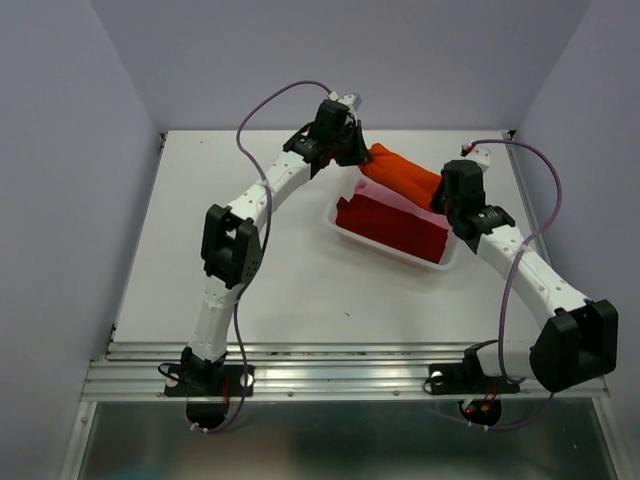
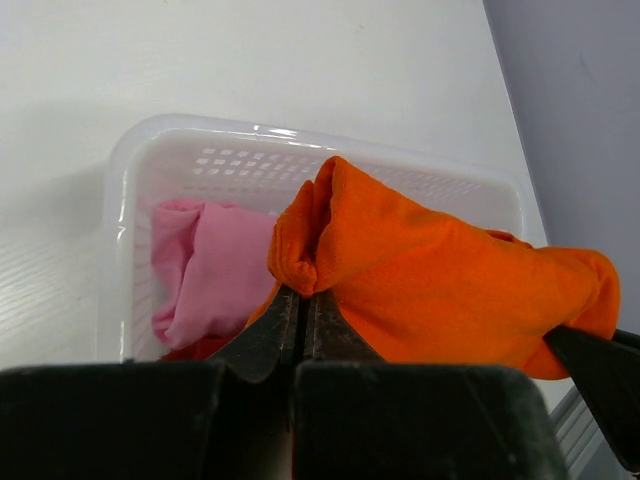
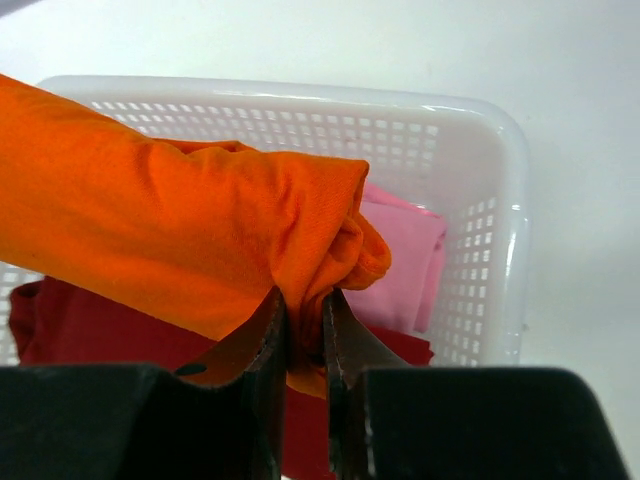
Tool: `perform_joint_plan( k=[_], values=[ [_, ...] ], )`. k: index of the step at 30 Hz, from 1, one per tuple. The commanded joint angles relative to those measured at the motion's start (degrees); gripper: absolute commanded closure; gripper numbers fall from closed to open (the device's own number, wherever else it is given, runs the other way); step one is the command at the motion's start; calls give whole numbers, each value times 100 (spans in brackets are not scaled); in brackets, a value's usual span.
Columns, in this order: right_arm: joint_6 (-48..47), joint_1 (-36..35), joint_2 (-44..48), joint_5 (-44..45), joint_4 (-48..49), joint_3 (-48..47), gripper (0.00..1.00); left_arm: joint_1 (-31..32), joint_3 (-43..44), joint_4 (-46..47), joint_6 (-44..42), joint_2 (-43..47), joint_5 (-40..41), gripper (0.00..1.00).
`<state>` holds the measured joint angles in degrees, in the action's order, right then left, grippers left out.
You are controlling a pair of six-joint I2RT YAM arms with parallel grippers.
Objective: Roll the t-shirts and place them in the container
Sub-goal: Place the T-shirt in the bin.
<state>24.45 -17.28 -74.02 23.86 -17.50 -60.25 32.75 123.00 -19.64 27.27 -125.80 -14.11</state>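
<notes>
L gripper (image 2: 301, 305) & R gripper (image 3: 305, 305) each clamped on an end of the orange t-shirt (image 2: 440, 290). Hold it level, lower evenly into basket (image 3: 505, 170) beside pink roll (image 2: 215, 270).

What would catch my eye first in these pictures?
A bright orange t-shirt, rolled into a bundle, hangs between the left gripper and the right gripper, each shut on one end. Just below it, toward the back of the table, sits a white mesh basket holding a dark red t-shirt and a pale pink t-shirt.
</notes>
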Motion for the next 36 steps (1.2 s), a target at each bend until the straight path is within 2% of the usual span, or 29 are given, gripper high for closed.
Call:
perform_joint_plan(
  k=[1, 9, 18, 26, 36],
  values=[
    [-414, 374, -42, -30, 141, 215, 99, -32, 506, 135, -257, -164, 75, 100],
    [-511, 691, -464, -268, 405, 303, 99, 91, 848, 224, -195, -744, -4, 100],
    [-502, 1138, -930, -575, 651, 400, 99, 91, 760, 259, -160, -973, 48, 100],
    [-555, 1139, -1202, -839, 686, 409, 99, 82, 541, 258, -204, -1114, 136, 100],
    [-564, 1139, -1484, -769, 713, 435, 99, 82, 734, -84, -274, -1447, 320, 100]
  ],
)
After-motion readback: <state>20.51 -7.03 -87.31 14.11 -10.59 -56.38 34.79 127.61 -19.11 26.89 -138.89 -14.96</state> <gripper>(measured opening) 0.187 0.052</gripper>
